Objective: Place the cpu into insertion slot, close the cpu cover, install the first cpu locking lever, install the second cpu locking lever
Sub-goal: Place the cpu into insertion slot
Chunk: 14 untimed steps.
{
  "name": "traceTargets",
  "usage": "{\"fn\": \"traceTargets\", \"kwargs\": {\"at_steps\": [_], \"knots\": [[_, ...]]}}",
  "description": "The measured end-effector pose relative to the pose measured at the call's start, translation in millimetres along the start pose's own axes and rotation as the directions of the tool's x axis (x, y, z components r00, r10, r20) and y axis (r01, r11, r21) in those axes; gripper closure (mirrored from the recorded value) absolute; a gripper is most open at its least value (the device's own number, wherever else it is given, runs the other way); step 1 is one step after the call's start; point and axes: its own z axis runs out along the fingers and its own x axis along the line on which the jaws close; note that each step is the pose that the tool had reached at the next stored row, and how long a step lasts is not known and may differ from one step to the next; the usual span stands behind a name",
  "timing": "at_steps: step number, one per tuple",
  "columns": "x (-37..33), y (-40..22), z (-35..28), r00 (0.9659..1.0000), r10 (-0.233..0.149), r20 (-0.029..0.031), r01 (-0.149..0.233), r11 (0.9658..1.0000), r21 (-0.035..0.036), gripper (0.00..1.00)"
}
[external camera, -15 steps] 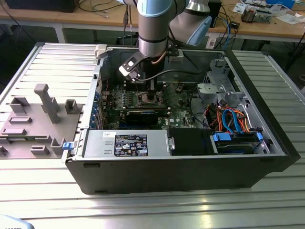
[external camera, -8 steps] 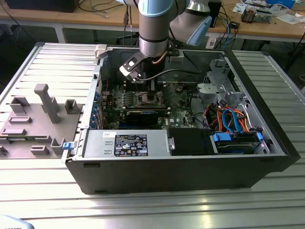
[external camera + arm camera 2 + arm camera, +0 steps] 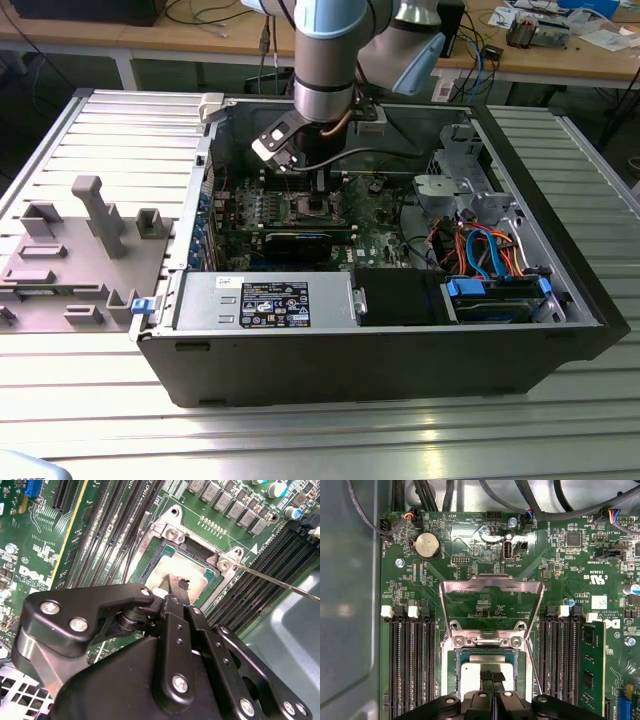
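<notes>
**Inspector:** Surface first. A ribbed metal desk (image 3: 330, 440) carries an open computer case (image 3: 400, 350), with the motherboard (image 3: 380, 225) facing up. Cluttered benches stand behind it.

**Clerk:** And the hand?

**Inspector:** The hand (image 3: 492, 676) is down inside the case, directly over the insertion slot (image 3: 456, 667). Its fingers are clenched together with nothing visible between them.

**Clerk:** The cpu?

**Inspector:** The cpu (image 3: 472, 672) lies flat in the slot, square to the rim and straight beneath the tips. I cannot confirm whether they touch it or sit just above. It is square, so it has no long axis.

**Clerk:** Surroundings?

**Inspector:** The cpu cover (image 3: 492, 583) stands tilted open on its hinge, beyond the slot from the hand, towards the coin battery (image 3: 426, 545). A thin wire lever (image 3: 534, 670) runs loose beside the slot. Memory slots (image 3: 412, 665) flank both sides. In my judgement, the hand itself sits in the cover's swing path.
</notes>
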Motion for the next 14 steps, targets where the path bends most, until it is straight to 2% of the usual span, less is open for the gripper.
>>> {"fn": "traceTargets", "kwargs": {"at_steps": [4,6,7,8,10,12,14], "knots": [[0.2,3.6,-1.7,1.0,0.0,-0.0021,0.0,1.0,0.0004,0.89],[-0.1,6.7,-5.6,1.0,0.0,-0.0008,0.0,1.0,0.0068,0.89],[0.0,8.4,-6.3,1.0,0.0,-0.0009,0.0,0.9999,0.0121,0.89],[-0.3,11.3,-9.1,1.0,0.0,0.0003,0.0,0.9996,0.0279,0.89],[-0.3,13.6,-12.5,1.0,0.0,0.0018,0.0,0.9991,0.0422,0.89],[-0.4,15.0,-16.7,1.0,-0.001,0.0024,0.0,0.9989,0.0479,0.89],[-0.5,15.9,-24.6,1.0,0.0,0.0027,0.0,0.9987,0.0509,0.89]]}}
